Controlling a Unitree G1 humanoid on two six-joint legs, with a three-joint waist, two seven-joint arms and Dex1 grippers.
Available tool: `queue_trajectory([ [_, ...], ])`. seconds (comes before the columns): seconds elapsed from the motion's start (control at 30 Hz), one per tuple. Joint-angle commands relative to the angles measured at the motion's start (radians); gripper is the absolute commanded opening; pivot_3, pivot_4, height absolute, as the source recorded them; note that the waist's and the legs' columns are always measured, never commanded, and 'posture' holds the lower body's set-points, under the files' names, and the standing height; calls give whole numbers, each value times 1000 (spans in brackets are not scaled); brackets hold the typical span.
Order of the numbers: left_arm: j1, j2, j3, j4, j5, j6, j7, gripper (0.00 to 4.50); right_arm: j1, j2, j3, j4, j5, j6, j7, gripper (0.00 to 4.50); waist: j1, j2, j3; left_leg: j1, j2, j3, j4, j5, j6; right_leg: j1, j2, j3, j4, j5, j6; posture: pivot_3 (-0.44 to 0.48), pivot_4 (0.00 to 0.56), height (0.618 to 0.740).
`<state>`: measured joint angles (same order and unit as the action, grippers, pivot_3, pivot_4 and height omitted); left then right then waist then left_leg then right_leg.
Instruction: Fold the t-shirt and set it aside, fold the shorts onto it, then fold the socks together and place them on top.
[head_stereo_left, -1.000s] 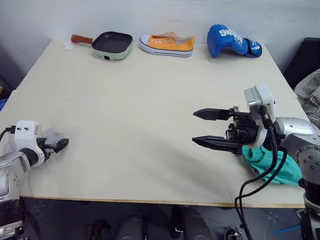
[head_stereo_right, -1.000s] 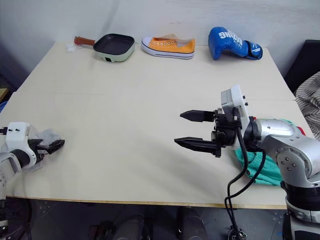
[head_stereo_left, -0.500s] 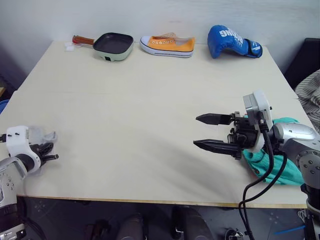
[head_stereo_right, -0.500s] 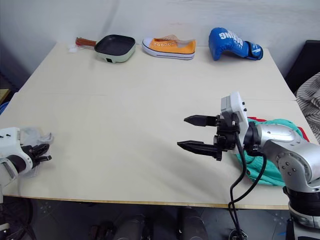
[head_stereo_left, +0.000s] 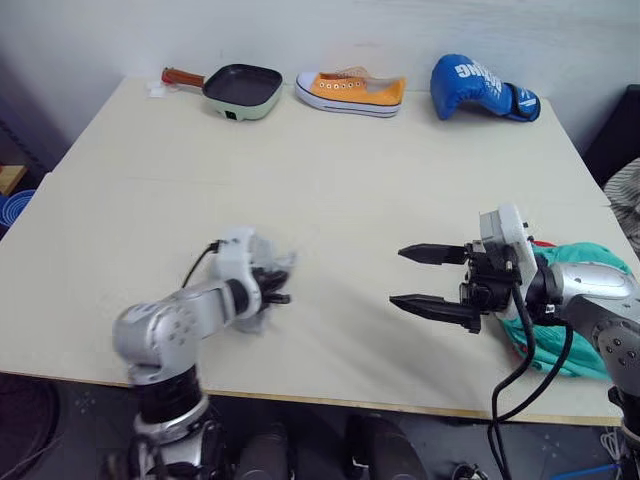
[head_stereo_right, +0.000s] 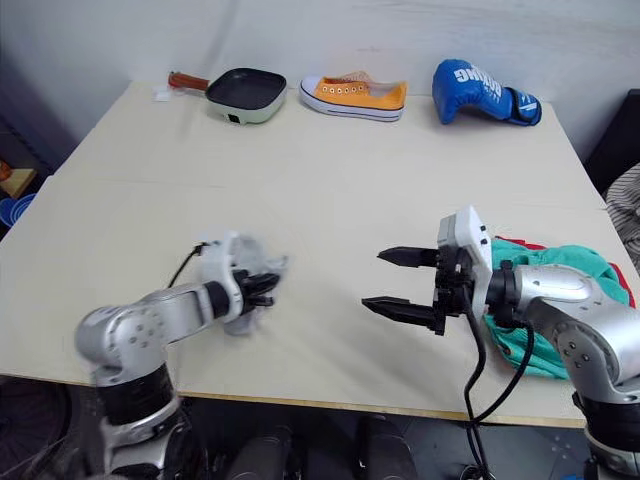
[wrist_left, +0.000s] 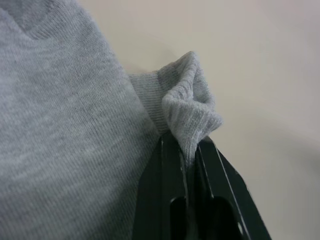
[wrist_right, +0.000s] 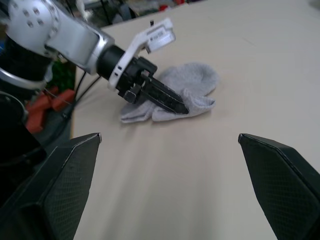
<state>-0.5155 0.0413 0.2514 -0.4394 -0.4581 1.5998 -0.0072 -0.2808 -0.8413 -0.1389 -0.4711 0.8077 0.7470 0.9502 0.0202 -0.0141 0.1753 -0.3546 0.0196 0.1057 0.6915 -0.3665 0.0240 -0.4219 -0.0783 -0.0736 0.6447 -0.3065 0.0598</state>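
Jaws: left gripper (wrist_left: 192, 150) clamped on a pinched fold of the grey socks (wrist_right: 187, 90); right gripper (head_stereo_left: 432, 278) spread wide, holding nothing, hovering over bare table (head_stereo_left: 330, 170) just left of the garment pile.

Position of task items: socks lie on the table near the front edge, left of centre, as a small grey bundle under the left fingers. Shorts (head_stereo_right: 565, 300) sit at the table's right front edge, teal, bunched on top of the t-shirt (head_stereo_right: 512, 243), of which a thin red strip peeks out at the pile's far side. Right arm partly covers both.

Step in hand, as I judge it: last stage, the socks. T-shirt and shorts look stacked already, though the shorts appear rumpled rather than flat. Socks and pile are well apart.

Next move calls for: releasing the pinch, getting the socks doubled together, then carrying them across to the right and setting them on the shorts. Right arm needs to clear the pile or take the free end to help.

Count: 1 t-shirt, 1 shorts, 1 sock bundle (cannot separate 2 socks by eye), 2 grippers. Along the far edge: 1 frying pan (head_stereo_left: 240, 90), 1 orange shoe (head_stereo_left: 352, 92), 1 blue boxing glove (head_stereo_left: 480, 86).
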Motion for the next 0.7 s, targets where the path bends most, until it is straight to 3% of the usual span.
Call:
queue_trajectory([
  [0.03, -40, -37, -26, 36, 52, 11, 34, 52, 10, -2, 14, -41, -36, -40, -2, 4500, 0, 0, 0, 0, 0, 0, 0, 0, -1, 0, 1, 0, 0, 0, 0, 0, 150, 740],
  [0.07, -48, -45, -28, 43, 60, 11, 36, 52, 11, -1, 19, -41, -45, -45, -3, 4500, 0, 0, 0, 0, 1, 0, 0, 1, -1, 0, 1, 0, 0, 0, 0, 0, 150, 740],
  [0.2, -81, -62, -19, 43, 41, 13, 10, 1071, 6, 12, 64, -22, -122, -72, -36, 4500, 3, 0, 0, 0, 1, 0, 1, 1, -1, 0, 0, 0, 1, 0, 0, 0, 150, 740],
  [0.4, -82, 135, -19, 11, -244, 15, -167, 2937, -1, 57, 57, -24, -75, 34, -124, 4500, 1, 0, 0, 0, 1, -1, 1, 1, -2, 0, 0, -1, 1, -1, -1, 0, 150, 740],
  [0.47, -82, 430, 25, 1, -436, 15, -412, 3187, 3, 77, 91, -40, -30, 116, -148, 4500, -6, -2, 2, 0, 1, -1, 1, 2, -2, -1, 0, -1, 1, -1, -1, 0, 150, 740],
  [0.53, -91, 643, 39, 41, -474, -43, -599, 3187, -21, 125, 115, -22, 18, 209, -204, 4500, -28, -4, 3, -2, 3, -2, 1, 2, -6, -4, 1, -1, 4, -3, -5, 0, 150, 740],
  [0.6, -85, 784, -57, 128, -371, -269, -775, 3187, -50, 202, 105, 19, 86, 305, -281, 4500, -28, -1, 3, -1, 2, -2, 0, 2, -8, -5, 1, -2, 7, -4, -8, 0, 150, 740],
  [0.7, -125, 900, -228, 317, -191, -613, -1027, 3187, -78, 286, 106, 59, 151, 419, -343, 4500, -16, 3, 3, -1, 2, -3, 1, 2, -8, -5, 0, -3, 8, -5, -8, 0, 150, 740],
])
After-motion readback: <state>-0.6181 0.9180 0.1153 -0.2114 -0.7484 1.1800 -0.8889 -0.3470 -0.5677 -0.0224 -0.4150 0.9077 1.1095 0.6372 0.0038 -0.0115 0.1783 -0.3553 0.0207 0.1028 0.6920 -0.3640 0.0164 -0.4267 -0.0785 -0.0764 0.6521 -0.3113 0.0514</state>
